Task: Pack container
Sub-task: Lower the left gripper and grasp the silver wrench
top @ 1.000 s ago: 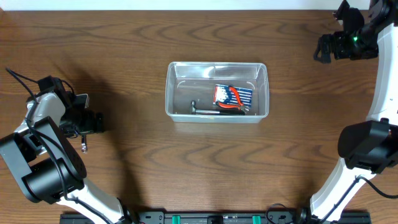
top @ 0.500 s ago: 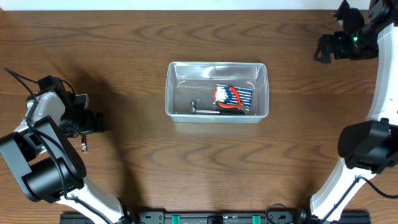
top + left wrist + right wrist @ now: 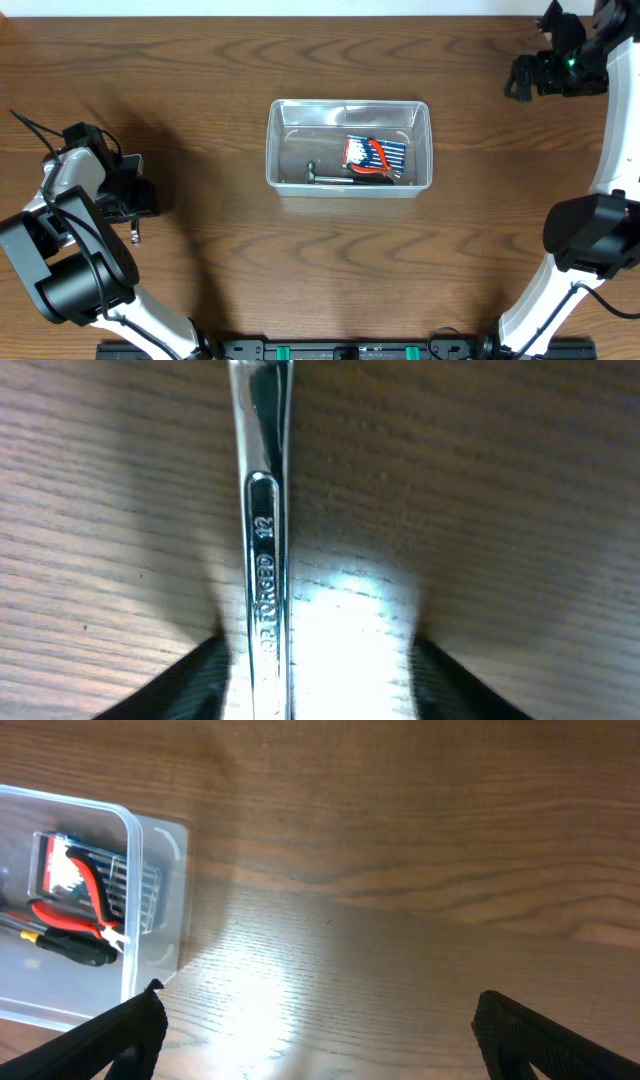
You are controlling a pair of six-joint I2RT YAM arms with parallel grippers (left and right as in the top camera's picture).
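The clear plastic container (image 3: 347,103) stands at the table's middle. It holds red-handled pliers (image 3: 375,160), a blue pack (image 3: 392,148) and a metal tool (image 3: 325,178). A chrome wrench (image 3: 265,540) marked 12 lies on the table at the far left; only its end shows in the overhead view (image 3: 135,237). My left gripper (image 3: 320,665) is open and low over it, a finger on each side, with the wrench nearer the left finger. My right gripper (image 3: 515,85) is open and empty, high at the far right. Its wrist view shows the container's corner (image 3: 130,830) and the pliers (image 3: 70,910).
Bare wooden table surrounds the container on all sides. The left arm's cable (image 3: 30,125) trails by the left edge. The arm bases (image 3: 345,350) stand along the front edge.
My left gripper has shifted slightly left over the wrench. The right arm and the container's contents have not moved.
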